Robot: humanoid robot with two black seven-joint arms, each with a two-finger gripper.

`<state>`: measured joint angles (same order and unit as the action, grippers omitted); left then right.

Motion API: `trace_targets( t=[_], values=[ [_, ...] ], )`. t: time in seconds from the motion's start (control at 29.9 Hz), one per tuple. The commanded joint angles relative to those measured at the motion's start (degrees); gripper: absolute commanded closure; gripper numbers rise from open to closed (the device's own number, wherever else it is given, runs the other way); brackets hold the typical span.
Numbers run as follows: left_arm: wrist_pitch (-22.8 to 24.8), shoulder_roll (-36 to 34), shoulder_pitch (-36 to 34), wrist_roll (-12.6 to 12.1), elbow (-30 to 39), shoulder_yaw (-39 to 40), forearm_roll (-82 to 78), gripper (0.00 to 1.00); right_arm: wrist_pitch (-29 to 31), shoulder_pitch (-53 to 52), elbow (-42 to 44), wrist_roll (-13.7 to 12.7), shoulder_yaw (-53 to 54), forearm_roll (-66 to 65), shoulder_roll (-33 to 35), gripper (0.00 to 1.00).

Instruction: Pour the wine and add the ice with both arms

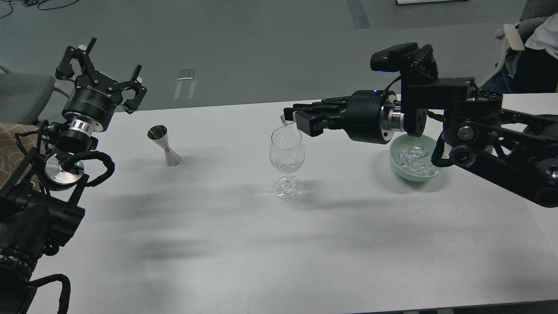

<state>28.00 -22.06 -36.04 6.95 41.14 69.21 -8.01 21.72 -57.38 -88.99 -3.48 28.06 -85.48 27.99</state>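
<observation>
A clear stemmed glass (286, 161) stands upright mid-table. My right gripper (291, 118) reaches in from the right and hovers just above the glass rim, shut on a small clear ice cube (285, 120) at its fingertips. A heap of ice (414, 160) lies in a pale green bowl (397, 168) on the right, partly hidden by my right arm. My left gripper (104, 74) is open and empty, raised at the far left, above the table's back edge. A steel double-cone jigger (165, 145) stands tilted left of the glass.
The white table (261, 244) reaches to the front. A seated person (534, 56) and a chair are at the back right beyond the table. A grey chair (22, 96) is at the far left. Grey floor lies behind.
</observation>
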Motion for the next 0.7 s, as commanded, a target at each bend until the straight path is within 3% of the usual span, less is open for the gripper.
trace_targets(
  t=[0.0,0.67],
  values=[
    [0.0,0.0,0.3,0.0,0.0,0.6,0.0,0.02,0.0,0.2,1.6,-0.2,0.0,-0.1,-2.1,0.75],
    [0.0,0.1,0.5,0.1,-0.5,0.7,0.1,0.02,0.1,0.2,5.4,-0.2,-2.6,-0.7,-4.8,0.74]
  ],
)
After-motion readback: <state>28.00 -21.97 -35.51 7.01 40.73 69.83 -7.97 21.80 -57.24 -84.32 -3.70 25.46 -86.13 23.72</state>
